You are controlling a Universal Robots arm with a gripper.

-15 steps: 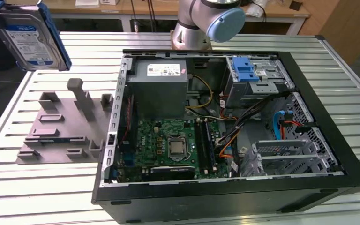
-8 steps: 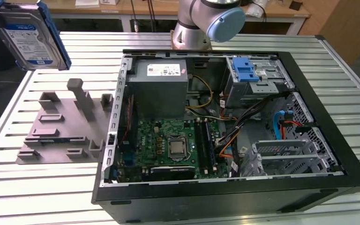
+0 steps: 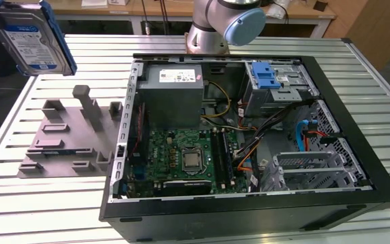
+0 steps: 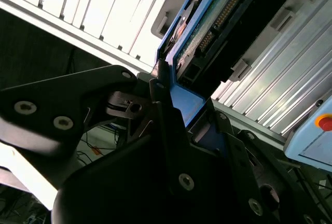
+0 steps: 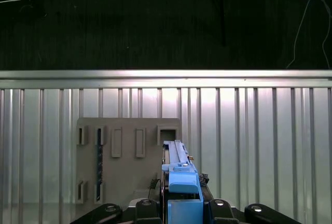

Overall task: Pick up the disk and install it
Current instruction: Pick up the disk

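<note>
Blue-framed disk (image 3: 31,36) hangs high at the exterior view's left, label face toward the camera, well clear of the slatted tabletop (image 3: 39,203); below it, a grey fixture block (image 3: 66,137) with upright posts and slots rests on the slats; open computer case (image 3: 249,211) lies toward the exterior view's right, with power supply (image 3: 174,84), motherboard (image 3: 185,157) and blue-latched drive cage (image 3: 274,81) inside; arm base (image 3: 215,23) stands behind the case.

Second wrist view: black pincer (image 4: 187,105) pinching the disk (image 4: 207,22) at the end of its blue frame, a finger (image 4: 165,105) pressed against the frame; green circuit-board side and connector row show; tabletop slats behind.

First wrist view: disk (image 5: 181,182) seen edge-on, upright in the pincer (image 5: 182,206); fixture block (image 5: 127,172) on the tabletop (image 5: 259,130) beneath, apart from the disk; darkness beyond the tabletop's far edge.
</note>
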